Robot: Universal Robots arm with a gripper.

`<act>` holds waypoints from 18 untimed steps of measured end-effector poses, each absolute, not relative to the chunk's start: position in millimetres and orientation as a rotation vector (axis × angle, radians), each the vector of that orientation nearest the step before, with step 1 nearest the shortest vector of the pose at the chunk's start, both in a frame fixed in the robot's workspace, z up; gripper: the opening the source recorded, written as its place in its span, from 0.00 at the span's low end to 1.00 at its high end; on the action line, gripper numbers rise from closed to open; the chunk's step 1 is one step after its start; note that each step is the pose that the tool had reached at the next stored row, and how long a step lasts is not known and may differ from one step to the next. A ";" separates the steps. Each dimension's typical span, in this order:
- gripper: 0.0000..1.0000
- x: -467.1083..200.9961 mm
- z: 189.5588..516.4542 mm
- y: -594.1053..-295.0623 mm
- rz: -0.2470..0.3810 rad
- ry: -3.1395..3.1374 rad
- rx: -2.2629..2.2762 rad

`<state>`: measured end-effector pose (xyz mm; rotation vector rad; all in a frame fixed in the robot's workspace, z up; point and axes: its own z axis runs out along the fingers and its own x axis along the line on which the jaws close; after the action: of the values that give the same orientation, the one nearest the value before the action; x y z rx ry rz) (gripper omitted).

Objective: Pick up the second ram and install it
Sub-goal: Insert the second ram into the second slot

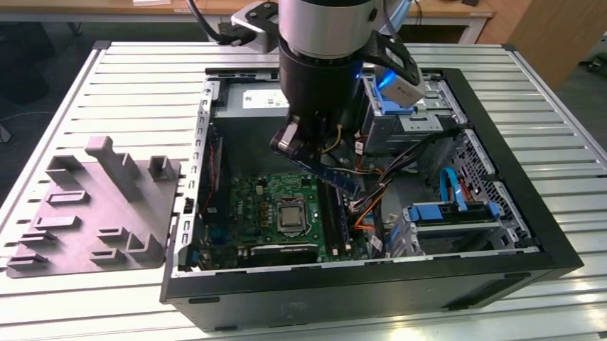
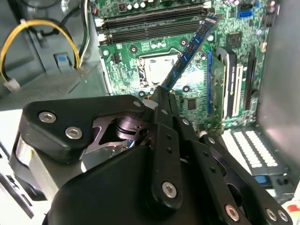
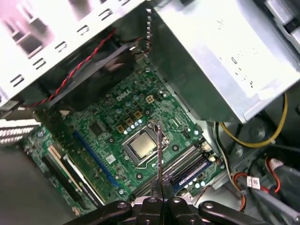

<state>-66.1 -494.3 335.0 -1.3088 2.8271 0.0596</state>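
My gripper [image 1: 305, 150] is shut on the second ram [image 1: 339, 179], a narrow dark-blue board strip held tilted inside the open computer case [image 1: 379, 284]. In the second wrist view the ram [image 2: 191, 50] slants out from the gripper [image 2: 162, 93] over the green motherboard [image 2: 197, 98], its far end near the long black memory slots [image 2: 154, 26]. In the first wrist view the ram [image 3: 159, 150] appears edge-on as a thin line rising from the gripper [image 3: 160, 186], just beside the processor socket [image 3: 142, 146] and the slots [image 3: 187, 165]. It hangs above the board, not seated.
A grey power-supply box [image 1: 251, 99] sits at the case's far end, with drive bays [image 1: 417, 117] and a blue caddy [image 1: 455, 213] on the exterior view's right. Loose yellow cables [image 2: 28, 33] lie near the slots. A grey moulded fixture [image 1: 95, 206] rests on the slatted table.
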 end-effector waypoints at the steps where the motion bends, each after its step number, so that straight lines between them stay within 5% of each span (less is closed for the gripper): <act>1: 0.11 -66.1 335.0 -494.3 0.059 2.838 -1.283; 18: 0.11 -66.0 334.2 -494.3 0.052 2.997 -0.831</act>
<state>-66.0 -494.3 334.2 -0.8305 2.9965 0.0523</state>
